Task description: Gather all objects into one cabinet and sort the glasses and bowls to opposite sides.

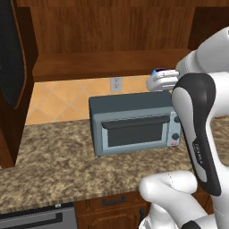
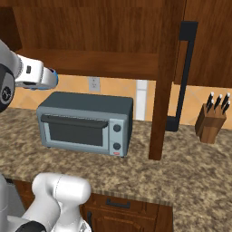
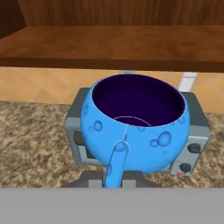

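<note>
My two-finger gripper (image 3: 114, 178) sat at the bottom centre of the hand view, jaws clamped on the small squat blue round vessel with bubbled sides and a dark purple inside (image 3: 135, 127), which took up the middle of that frame; its blue handle ran down toward my fingertips, so I judged I was holding it by that handle or the wall beside it. In the left base view a sliver of the vessel showed at centre right, just past my white hand, above the grey-blue toaster oven (image 1: 134, 125). A grip that narrow, low on one side, could have let the vessel swing or slip, and a drop would have landed on the oven top or the speckled granite counter (image 1: 53, 165). Beyond the oven, across the upper part of the frame, ran the shelf of the dark reddish-brown wooden wall cabinet (image 2: 95, 63). Coming in too low, I judged, could have knocked the vessel against the shelf's front edge. At right of centre in the right base view, the open door with its long black vertical bar handle (image 2: 183, 77) could have caught my arm on a wide swing.
</note>
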Motion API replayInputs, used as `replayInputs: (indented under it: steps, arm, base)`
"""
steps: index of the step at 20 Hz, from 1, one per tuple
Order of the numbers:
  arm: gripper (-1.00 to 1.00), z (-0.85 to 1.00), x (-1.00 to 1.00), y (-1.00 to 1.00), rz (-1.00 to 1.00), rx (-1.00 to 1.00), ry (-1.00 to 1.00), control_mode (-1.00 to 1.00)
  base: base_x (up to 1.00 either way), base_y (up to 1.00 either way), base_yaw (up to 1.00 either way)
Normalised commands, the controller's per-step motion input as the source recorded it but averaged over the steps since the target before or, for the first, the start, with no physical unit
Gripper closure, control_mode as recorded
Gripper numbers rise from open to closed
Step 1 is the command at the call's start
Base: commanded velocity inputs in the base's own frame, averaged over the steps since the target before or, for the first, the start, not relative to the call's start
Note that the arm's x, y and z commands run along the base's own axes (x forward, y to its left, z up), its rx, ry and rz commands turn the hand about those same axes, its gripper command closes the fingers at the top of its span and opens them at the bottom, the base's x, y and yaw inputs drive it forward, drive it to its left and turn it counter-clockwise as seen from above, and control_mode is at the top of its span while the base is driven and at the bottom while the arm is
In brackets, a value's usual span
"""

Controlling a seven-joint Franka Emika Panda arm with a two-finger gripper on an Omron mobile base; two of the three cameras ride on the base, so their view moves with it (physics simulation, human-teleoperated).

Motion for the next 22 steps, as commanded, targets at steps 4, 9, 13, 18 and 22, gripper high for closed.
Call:
replayInputs:
  steps: [4,9,13,18,22]
  arm:
    - [1.0,0.0,0.0,0.0,0.0,0.0,0.0,1.0]
    - [1.0,0.0,0.0,0.0,0.0,0.0,0.0,1.0]
    - [1.0,0.0,0.0,0.0,0.0,0.0,0.0,1.0]
    - [1.0,0.0,0.0,0.0,0.0,0.0,0.0,1.0]
    - [1.0,0.0,0.0,0.0,0.0,0.0,0.0,1.0]
  base:
    - [-0.47,0.34,-0.01]
    - [-0.98,0.9,0.0]
    - [-0.86,0.16,0.02]
    - [-1.0,-0.66,0.0]
    - [-0.7,0.75,0.21]
